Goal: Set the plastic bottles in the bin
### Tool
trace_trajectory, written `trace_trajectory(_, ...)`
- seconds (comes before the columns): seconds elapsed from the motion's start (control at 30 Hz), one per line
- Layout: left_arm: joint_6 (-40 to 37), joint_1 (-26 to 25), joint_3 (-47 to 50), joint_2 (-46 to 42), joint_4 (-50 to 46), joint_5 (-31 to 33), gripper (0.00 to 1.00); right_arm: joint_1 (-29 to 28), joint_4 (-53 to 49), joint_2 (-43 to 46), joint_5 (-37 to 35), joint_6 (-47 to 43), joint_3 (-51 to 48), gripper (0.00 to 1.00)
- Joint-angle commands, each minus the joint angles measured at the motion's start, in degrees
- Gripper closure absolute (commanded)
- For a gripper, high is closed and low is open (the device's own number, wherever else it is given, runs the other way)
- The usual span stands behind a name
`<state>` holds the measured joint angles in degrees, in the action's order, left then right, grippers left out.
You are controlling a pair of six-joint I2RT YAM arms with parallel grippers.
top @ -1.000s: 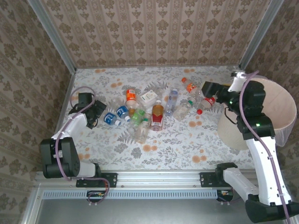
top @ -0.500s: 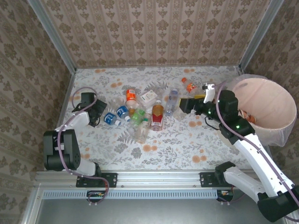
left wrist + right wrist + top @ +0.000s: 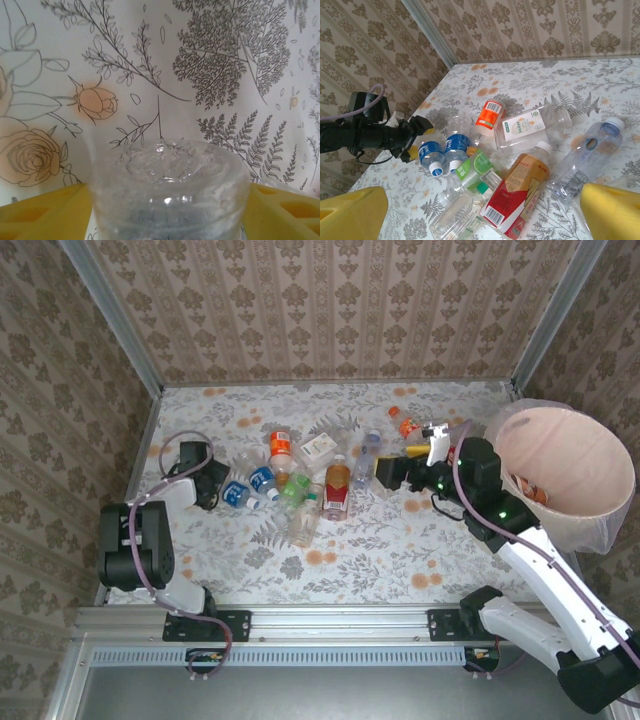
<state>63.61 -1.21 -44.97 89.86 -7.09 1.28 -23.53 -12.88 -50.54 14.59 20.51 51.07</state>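
"Plastic bottles (image 3: 337, 485), entry one: location?"

"Loose heap, mid-left on the floral worktop (image 3: 400, 550). Per the right wrist view:
- amber bottle (image 3: 516, 197), red label, white cap
- white-labelled bottle (image 3: 527, 125), clear, lying on its side
- orange-labelled bottle (image 3: 489, 114)
- blue-labelled pair (image 3: 431, 152), side by side
- green-labelled bottle (image 3: 477, 164), crushed
- blue-tinted bottle (image 3: 592, 150), white cap

One stray bottle (image 3: 408, 426), orange label, lies just beyond the right tool."

"Entry two: the bin?"

"Pink bin (image 3: 585, 445), round, lined with a clear bag. It stands at the worktop's right edge, well apart from the heap. A red-labelled bottle (image 3: 533, 490) lies inside."

"Left tool?"

"Left tool (image 3: 213, 483), at the heap's left end. In its wrist view the base of a clear bottle (image 3: 170, 190) sits between the yellow fingers (image 3: 45, 212), which meet its sides. Whether it is clenched, I cannot tell."

"Right tool?"

"Right tool (image 3: 390, 473), released, its fingers (image 3: 350, 212) wide apart with nothing between them. It is between heap and bin, facing the heap."
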Motion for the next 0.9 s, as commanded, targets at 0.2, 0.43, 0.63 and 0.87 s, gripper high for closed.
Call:
trace_trajectory(0.2,-0.53,-0.96,2.64,-0.73,4.41,3.68,0.37,-0.71,0.33,2.31,-2.11,-0.44,-0.75,0.00)
trace_trajectory(0.43,-6.67,-1.07,6.03,-8.33,8.41,5.35,0.42,-1.06,5.78,1.38,-2.27,2.13,-3.23,0.00)
trace_trajectory(0.63,-17.76,-5.88,4.42,-16.79,9.05,5.66,0.43,-1.61,9.19,-0.57,-3.01,2.95,-4.01,0.00)
trace_trajectory(0.87,-25.30,-16.54,0.75,-23.98,13.19,4.61,0.44,-2.07,13.32,-3.06,-3.18,4.37,-4.62,0.00)
